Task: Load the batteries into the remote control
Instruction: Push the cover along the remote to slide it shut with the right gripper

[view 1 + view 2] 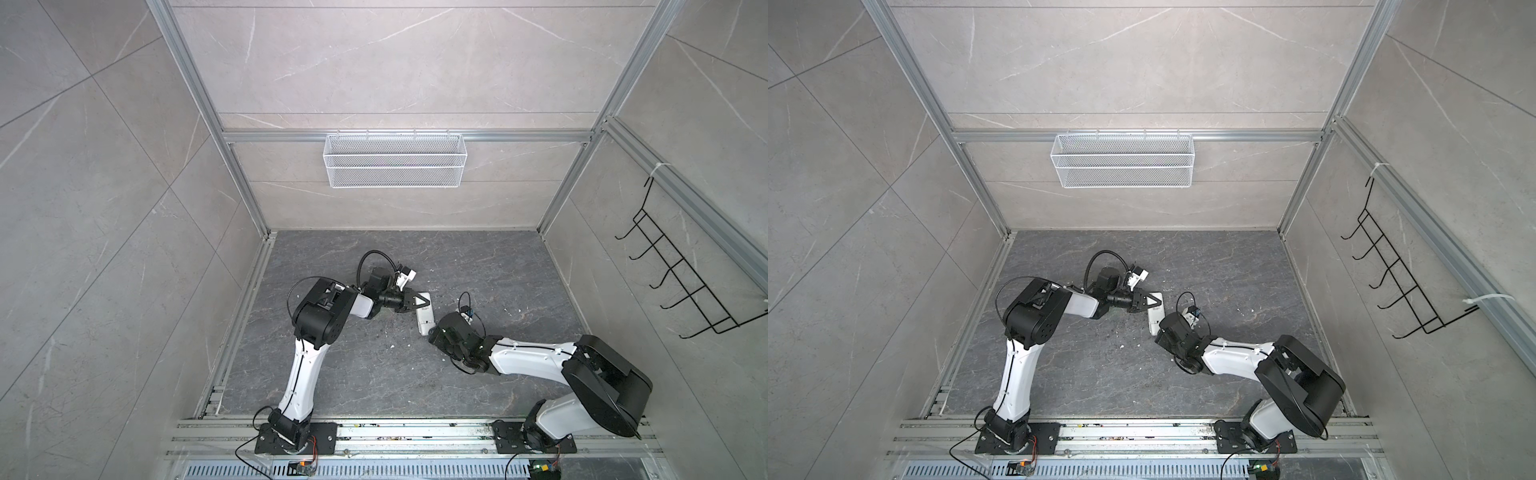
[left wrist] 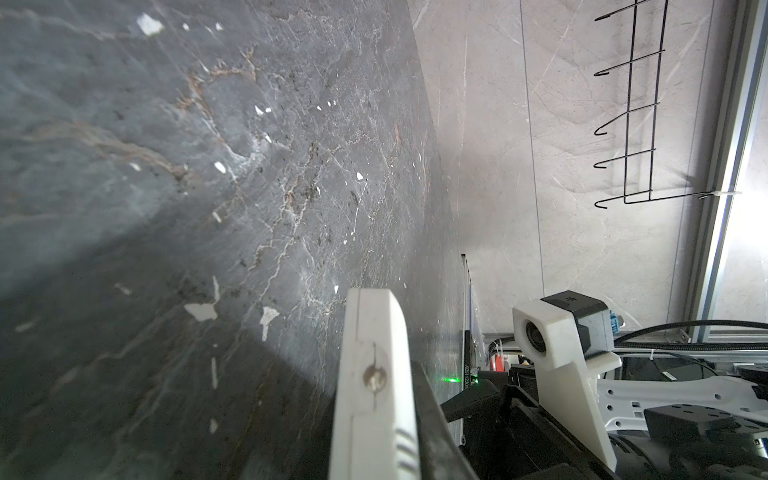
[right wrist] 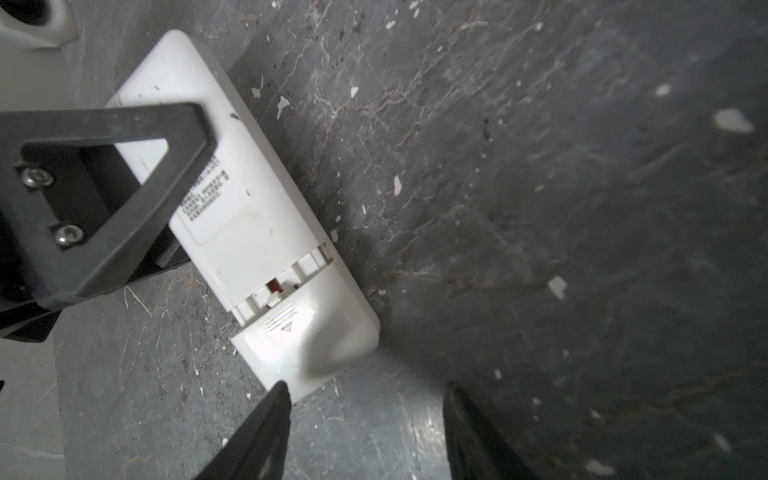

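The remote control [image 3: 249,232] is held back-up just above the dark stone floor, also in both top views [image 1: 424,322] [image 1: 1154,322]. Its ridged battery cover [image 3: 291,332] sits slid partly off, leaving a gap where a small brown bit [image 3: 274,286] shows. Whether that bit is one of the batteries I cannot tell; the batteries are otherwise hidden. My left gripper [image 1: 424,300] is shut on the remote's far end, one black finger [image 3: 124,174] flat across its back. My right gripper [image 3: 366,386] stands open over bare floor just off the cover end, one fingertip [image 3: 278,399] beside the cover's corner.
White debris chips [image 3: 733,120] are scattered over the floor. A white wire basket [image 1: 395,160] hangs on the back wall and a black hook rack [image 1: 681,270] on the right wall. The right wrist camera [image 2: 561,328] sits close beside the remote.
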Motion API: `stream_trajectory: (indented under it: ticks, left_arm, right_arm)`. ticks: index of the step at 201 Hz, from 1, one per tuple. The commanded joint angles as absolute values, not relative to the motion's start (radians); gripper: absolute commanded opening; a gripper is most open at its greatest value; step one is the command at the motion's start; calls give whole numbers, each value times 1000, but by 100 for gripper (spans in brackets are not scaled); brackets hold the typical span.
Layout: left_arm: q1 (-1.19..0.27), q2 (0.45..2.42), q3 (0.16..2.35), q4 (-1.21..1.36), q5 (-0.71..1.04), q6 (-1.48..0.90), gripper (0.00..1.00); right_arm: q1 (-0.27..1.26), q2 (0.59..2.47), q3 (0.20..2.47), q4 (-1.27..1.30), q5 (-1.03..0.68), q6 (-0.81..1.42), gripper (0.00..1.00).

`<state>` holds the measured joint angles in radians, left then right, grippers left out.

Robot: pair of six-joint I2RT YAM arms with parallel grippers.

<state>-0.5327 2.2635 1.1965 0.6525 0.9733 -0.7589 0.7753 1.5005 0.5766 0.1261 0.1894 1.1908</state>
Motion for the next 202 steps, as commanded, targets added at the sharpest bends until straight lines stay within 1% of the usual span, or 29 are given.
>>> stream_trajectory:
  ticks: [1,91,124,169,185,202]
  left_arm:
    - [-544,2269,1197,591,940,-704,0]
    - [-544,2273,1203,585,945,-704,0]
    - [-544,2276,1205,585,947,-706,0]
    - [-543,2278,1207,585,948,-708,0]
    - [-544,2278,1207,584,949,-708,0]
    - [-545,2279,1209,583,950,-708,0]
  right_arm:
    - [781,1518,600,127,223,1203,59]
    - [782,1560,629,129,235,1189,57]
    - [781,1604,632,148,227,1192,52]
    - [781,1652,618,198,210,1222,47]
    - [781,1661,610,206,210,1234,41]
    - [783,1668,600,221,207,1257,38]
